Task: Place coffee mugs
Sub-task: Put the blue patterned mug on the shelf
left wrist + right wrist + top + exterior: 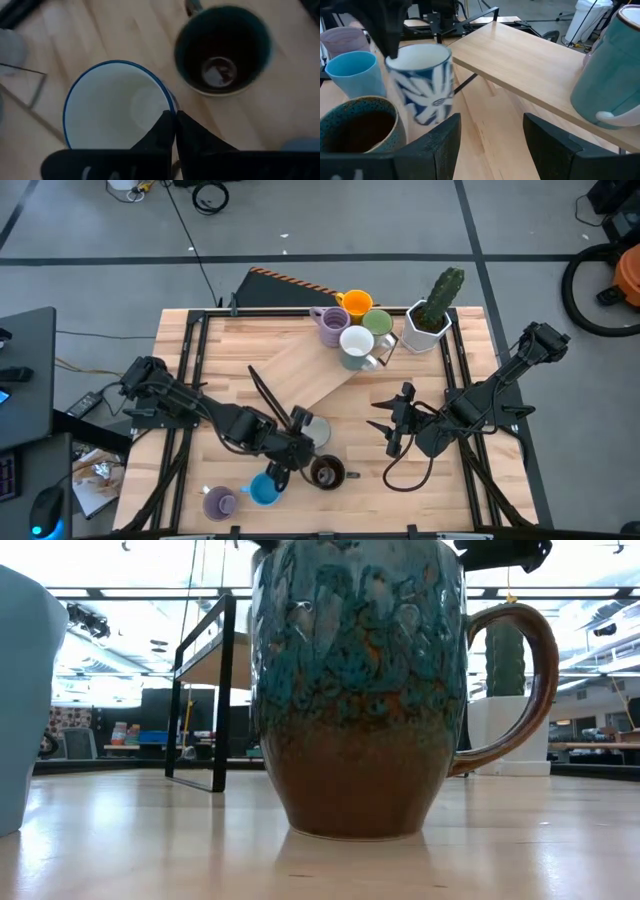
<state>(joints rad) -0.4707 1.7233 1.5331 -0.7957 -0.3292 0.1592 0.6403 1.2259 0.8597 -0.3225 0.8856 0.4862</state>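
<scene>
Wooden counter fills my high view, with a raised light board lying slanted across its middle and a grey floor around it. At the far side stand a white pot with a cactus and a cluster of four mugs — orange mug, green mug, purple mug and white mug.

At the near edge I see the dark brown mug, the blue mug and a second purple mug standing on the counter.

My left end effector is pinched shut on the rim of a white mug with blue pattern. In the right wrist view this mug hangs clear of the counter, just beside the brown mug and in front of the blue one.

I judge the mug as stiff glazed ceramic: rather heavy for a rim pinch, slippery, and it will chip if it drops or knocks a neighbour. The rim hold works, but the mug can swing — the handle would be a firmer place.

My right end effector waits with fingers partly open and nothing between them, low over the counter near the board's edge, well apart from the carried mug.
</scene>
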